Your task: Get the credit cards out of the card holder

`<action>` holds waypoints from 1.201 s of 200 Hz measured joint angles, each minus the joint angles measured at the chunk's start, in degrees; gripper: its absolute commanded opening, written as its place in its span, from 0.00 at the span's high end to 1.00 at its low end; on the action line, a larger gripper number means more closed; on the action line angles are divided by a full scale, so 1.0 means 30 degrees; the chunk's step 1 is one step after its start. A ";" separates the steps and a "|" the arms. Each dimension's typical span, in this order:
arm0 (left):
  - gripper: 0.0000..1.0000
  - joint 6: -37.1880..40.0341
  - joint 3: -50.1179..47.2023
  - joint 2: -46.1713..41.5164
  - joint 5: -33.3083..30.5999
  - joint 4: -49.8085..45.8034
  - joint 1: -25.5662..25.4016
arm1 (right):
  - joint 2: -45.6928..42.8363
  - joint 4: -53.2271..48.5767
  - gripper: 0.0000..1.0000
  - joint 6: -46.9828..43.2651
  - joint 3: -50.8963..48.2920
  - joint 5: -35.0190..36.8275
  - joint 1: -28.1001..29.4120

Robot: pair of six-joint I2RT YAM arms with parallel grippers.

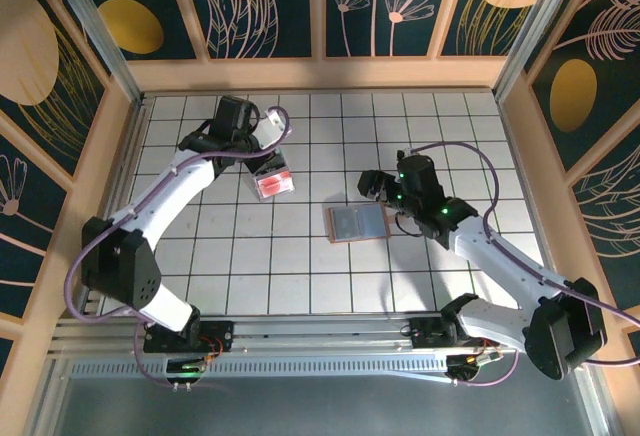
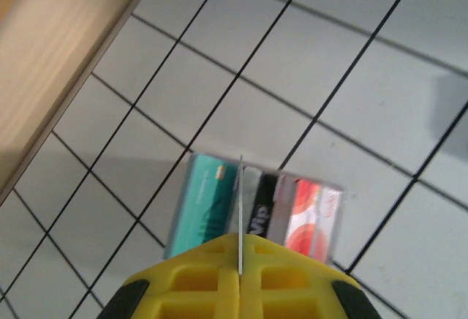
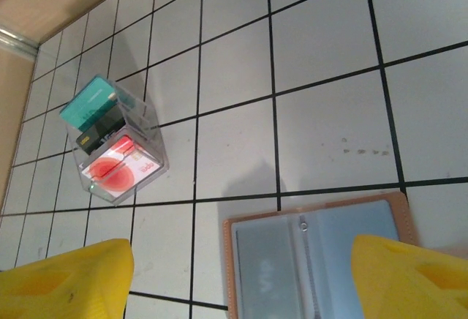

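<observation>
The card holder [image 1: 357,223] lies open and flat just right of the middle of the tabletop [image 1: 300,276], with its blue-grey inside facing up and a tan edge all round. Faint lettering shows through its left sleeve in the right wrist view. The right claw [image 1: 372,186] hangs over the holder's upper right edge, its yellow fingers [image 3: 66,279] spread wide with nothing between them.

To the upper left, well apart, stands a clear box [image 1: 272,181] holding a teal, a black and a red-and-white card. The left claw [image 2: 240,249] is above the box, closed on a thin card [image 2: 240,202] seen edge-on.

The tabletop is white with a black grid of squares. A pale wooden rim [image 1: 320,74] borders it, and dark teal wall panels [image 1: 260,6] rise above, painted with yellow discs and pale plant outlines.
</observation>
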 measured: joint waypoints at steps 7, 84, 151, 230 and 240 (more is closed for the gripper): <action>1.00 0.0342 0.0255 0.0379 -0.0015 -0.0138 0.0204 | 0.0044 -0.0066 0.22 0.0058 0.0036 0.0087 0.0000; 1.00 0.2863 0.2463 0.4116 0.0240 -0.1282 0.1348 | 0.0211 -0.1056 0.21 0.0765 0.0437 0.1115 0.0000; 1.00 0.3687 0.3789 0.6200 0.0372 -0.1727 0.1355 | 0.0546 -0.1173 0.21 0.1115 0.0517 0.1421 0.0000; 1.00 0.4138 0.5056 0.7774 0.0357 -0.1858 0.1362 | 0.0546 -0.1450 0.21 0.1122 0.0517 0.1494 0.0000; 1.00 0.4167 0.5129 0.7934 0.0350 -0.1858 0.1362 | 0.0546 -0.1457 0.21 0.1122 0.0517 0.1494 0.0000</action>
